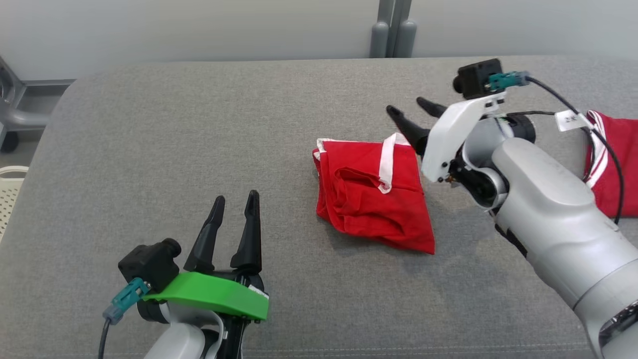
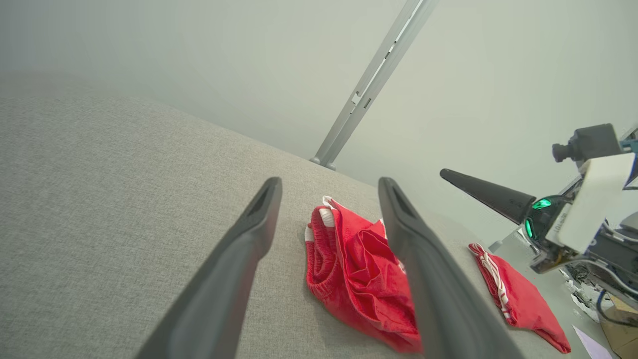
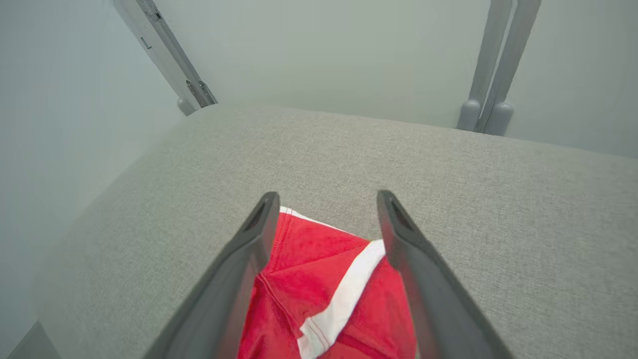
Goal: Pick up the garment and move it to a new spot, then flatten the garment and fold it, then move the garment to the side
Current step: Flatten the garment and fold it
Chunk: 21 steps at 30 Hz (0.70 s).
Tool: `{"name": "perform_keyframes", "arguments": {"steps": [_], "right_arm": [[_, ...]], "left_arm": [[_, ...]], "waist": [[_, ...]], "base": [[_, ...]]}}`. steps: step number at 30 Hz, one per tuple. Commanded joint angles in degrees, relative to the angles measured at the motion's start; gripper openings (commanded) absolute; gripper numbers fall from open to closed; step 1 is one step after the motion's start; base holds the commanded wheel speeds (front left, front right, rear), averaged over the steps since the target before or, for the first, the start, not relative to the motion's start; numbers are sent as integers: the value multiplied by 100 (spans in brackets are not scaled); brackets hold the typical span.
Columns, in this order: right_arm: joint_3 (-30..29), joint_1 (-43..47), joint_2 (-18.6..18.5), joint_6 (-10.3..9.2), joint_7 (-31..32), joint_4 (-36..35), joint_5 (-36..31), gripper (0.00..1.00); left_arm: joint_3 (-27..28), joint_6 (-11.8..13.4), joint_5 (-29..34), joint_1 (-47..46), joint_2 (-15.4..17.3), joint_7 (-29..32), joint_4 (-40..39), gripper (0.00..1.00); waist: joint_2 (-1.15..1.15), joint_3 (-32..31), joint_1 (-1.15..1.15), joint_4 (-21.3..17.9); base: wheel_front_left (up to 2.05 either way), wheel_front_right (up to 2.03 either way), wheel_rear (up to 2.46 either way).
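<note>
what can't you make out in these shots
1. Second red garment with white stripes: head view, silver right arm and picture edge hide most.
2. Crumpled red fabric garment with white band: left wrist view, a dark finger covers part.
3. White cable tag: head view, print too small.

One white tag [image 1: 571,120] beside the right arm [image 1: 543,199], dark marking too blurred to read

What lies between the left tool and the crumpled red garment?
Only bare grey upholstery: in the head view, nothing sits between the left tool and the red garment.
</note>
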Motion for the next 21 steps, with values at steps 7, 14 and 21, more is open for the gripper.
{"name": "perform_keyframes", "arguments": {"steps": [7, 14, 21], "right_arm": [[-941, 570, -396, 2, -870, -343, -167, 30], [-1688, 1469, -373, 2, -1186, -655, -494, 0], [-2126, 1905, -110, 2, -1158, -569, -855, 0]], "left_arm": [[-17, 153, 137, 140, 187, 71, -158, 100], [30, 256, 182, 187, 282, 92, -278, 100], [5, 277, 190, 95, 294, 129, -355, 100]], "waist": [[0, -14, 0, -311], [0, 25, 0, -365], [0, 187, 0, -134]], "base": [[0, 0, 0], [0, 0, 0], [0, 0, 0]]}}
